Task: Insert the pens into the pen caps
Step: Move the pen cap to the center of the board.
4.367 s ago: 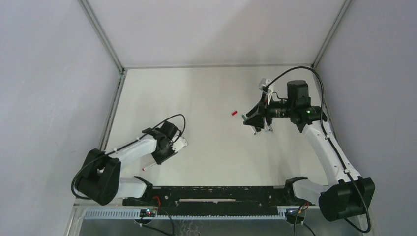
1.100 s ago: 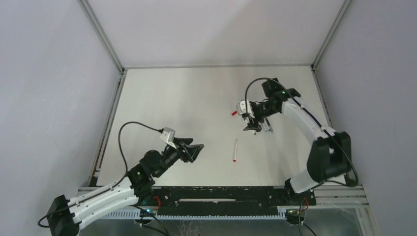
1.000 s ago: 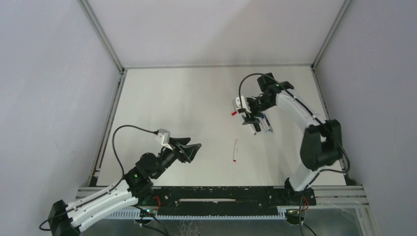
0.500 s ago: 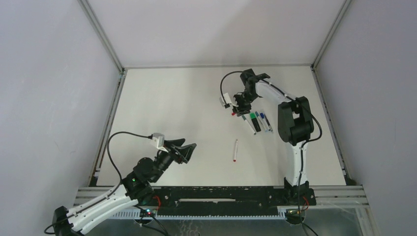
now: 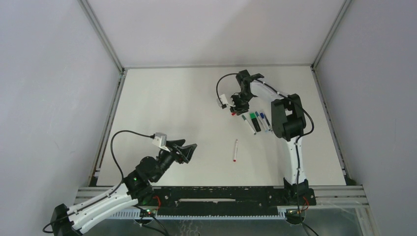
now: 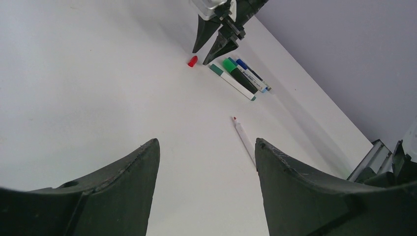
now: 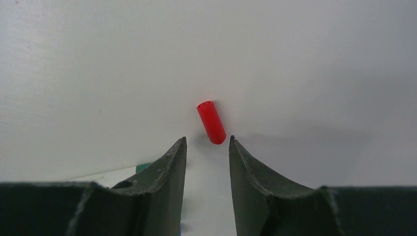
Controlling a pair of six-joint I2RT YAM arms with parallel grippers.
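A small red pen cap (image 7: pixel 211 122) lies on the white table, tilted, its near end just at the tips of my right gripper (image 7: pixel 207 138). That gripper is open with a narrow gap and holds nothing. From above, the cap (image 5: pixel 233 113) sits at the right gripper (image 5: pixel 236 109), left of a row of several pens (image 5: pixel 256 121) with green and blue ends. One slim white pen with a red tip (image 5: pixel 235 150) lies alone nearer the front. My left gripper (image 5: pixel 187 150) hovers wide open and empty, well left of that pen (image 6: pixel 244 137).
The left wrist view shows the red cap (image 6: pixel 192 61) beside the right gripper's fingers (image 6: pixel 221 46), with the pen row (image 6: pixel 239 78) just to the right. A metal frame rail (image 5: pixel 112 123) bounds the table's left edge.
The right gripper came down to the red cap, and its jaws narrowed. The left arm rose and moved aside, and its gripper opened.
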